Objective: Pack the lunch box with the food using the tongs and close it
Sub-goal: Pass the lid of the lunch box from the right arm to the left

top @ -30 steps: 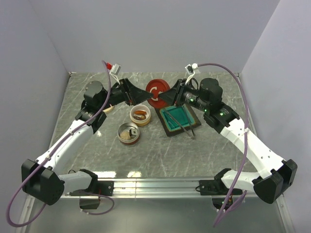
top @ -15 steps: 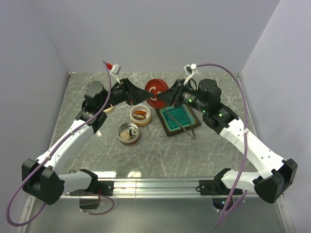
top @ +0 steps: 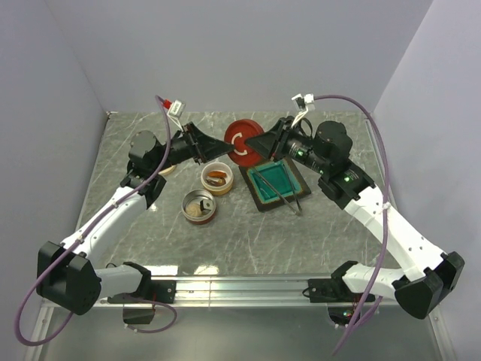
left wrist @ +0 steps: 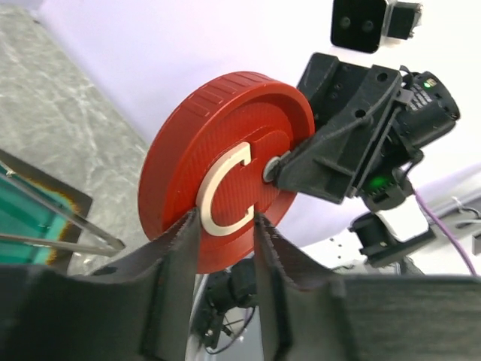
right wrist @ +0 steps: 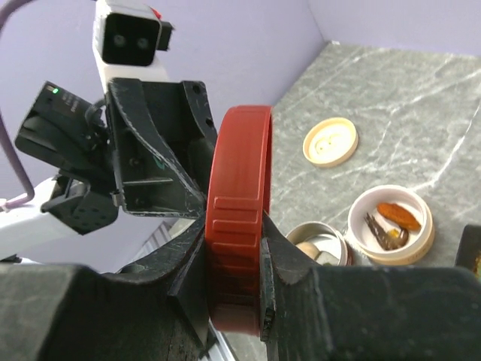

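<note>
Red lid aloft between my two grippers; no container lidded yet.

On the table (top: 225, 241), the teal tray (top: 264, 179) sits at 3 o'clock of the cream bowl (top: 217, 189), and the metal tin (top: 199, 218) at 7 o'clock of it. The red lid (top: 242, 139) hangs in the air at 12 o'clock. My right gripper (right wrist: 234, 229) is clamped across its rim. My left gripper (left wrist: 225, 222) has narrowed either side of the white C handle (whether it actually bites, I cannot tell). The tongs (top: 282, 195) lie across the tray toward its 4 o'clock corner, in neither gripper. The food looks loaded: an orange-red piece (right wrist: 398, 215) and a dark lump (right wrist: 382, 235) in the bowl, a pale round one (right wrist: 307, 248) in the tin; no white cube seen. I judge packing largely done, with stacking and lidding left.
</note>
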Controlling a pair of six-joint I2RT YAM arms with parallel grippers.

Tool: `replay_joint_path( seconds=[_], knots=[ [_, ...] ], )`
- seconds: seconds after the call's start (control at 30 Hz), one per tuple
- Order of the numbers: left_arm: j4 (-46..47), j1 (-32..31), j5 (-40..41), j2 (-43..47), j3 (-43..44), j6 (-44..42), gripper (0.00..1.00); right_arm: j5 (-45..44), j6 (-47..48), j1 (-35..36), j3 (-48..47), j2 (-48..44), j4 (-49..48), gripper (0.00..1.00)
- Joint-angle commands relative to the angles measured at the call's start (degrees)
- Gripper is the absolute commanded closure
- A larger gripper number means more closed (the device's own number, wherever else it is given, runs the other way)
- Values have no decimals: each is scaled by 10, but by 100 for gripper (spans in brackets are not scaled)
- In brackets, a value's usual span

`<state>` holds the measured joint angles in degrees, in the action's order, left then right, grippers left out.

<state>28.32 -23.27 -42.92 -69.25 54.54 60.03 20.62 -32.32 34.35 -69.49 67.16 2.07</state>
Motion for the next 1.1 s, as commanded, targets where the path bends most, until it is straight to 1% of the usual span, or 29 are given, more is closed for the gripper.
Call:
replay_joint_path(
  seconds=[0.0, 0.23, 0.37, 0.43, 0.47, 0.5, 0.53, 0.6, 0.63, 0.7, 0.73, 0.77, 0.8, 0.83, 0.87, 0.9, 0.93, 1.0, 1.03, 1.07],
  knots=[
    [133, -18, -83, 20, 18, 49, 65, -22, 30, 2, -8, 10, 21, 100],
    [172, -19, -95, 14, 21, 73, 69, -87, 92, 9, -14, 5, 49, 100],
    [160, -20, -91, 12, 29, 63, 69, -79, 96, 11, -9, 1, 39, 100],
    [120, -20, -83, 14, 30, 46, 64, -74, 95, 11, -6, -3, 31, 100],
    [98, -20, -63, 22, 30, 33, 61, -70, 95, 10, -4, -8, 19, 100],
    [62, -19, -46, 27, 31, -4, 60, -68, 97, 9, -5, -10, 14, 100],
    [16, -18, -33, 32, 31, -20, 59, -68, 100, 10, -5, -11, 7, 100],
    [7, -17, -14, 44, 24, -46, 55, -62, 119, 11, -6, -21, -18, 100],
    [17, -17, -13, 47, 23, -54, 54, -55, 135, 15, -5, -26, -49, 100],
    [26, -17, -23, 42, 34, -69, 51, -53, 217, 37, 11, -51, -87, 100],
    [50, -16, -30, 40, 37, -73, 49, -56, 325, 54, 22, -62, -128, 100],
    [65, -15, -37, 39, 41, -76, 48, -62, 401, 71, 37, -95, -155, 100],
    [86, -15, -56, 40, 41, -89, 43, -72, 472, 110, 89, -113, -189, 100],
    [105, -15, -66, 45, 40, -100, 40, -79, 595, 120, 115, -129, -249, 100],
    [136, -15, -74, 48, 36, -113, 37, -64, 658, 128, 135, -155, -263, 100],
    [137, -15, -81, 54, 36, -152, 34, -63, 703, 135, 175, -163, -291, 100],
    [129, -15, -81, 65, 36, -174, 32, -66, 750, 135, 186, -169, -329, 100],
    [114, -15, -84, 75, 39, -225, 31, -51, 785, 135, 182, -176, -313, 100],
    [114, -15, -93, 82, 40, -237, 30, -44, 824, 134, 189, -186, -330, 100],
    [107, -15, -95, 84, 44, -249, 30, -39, 839, 134, 199, -190, -340, 100]
  ],
)
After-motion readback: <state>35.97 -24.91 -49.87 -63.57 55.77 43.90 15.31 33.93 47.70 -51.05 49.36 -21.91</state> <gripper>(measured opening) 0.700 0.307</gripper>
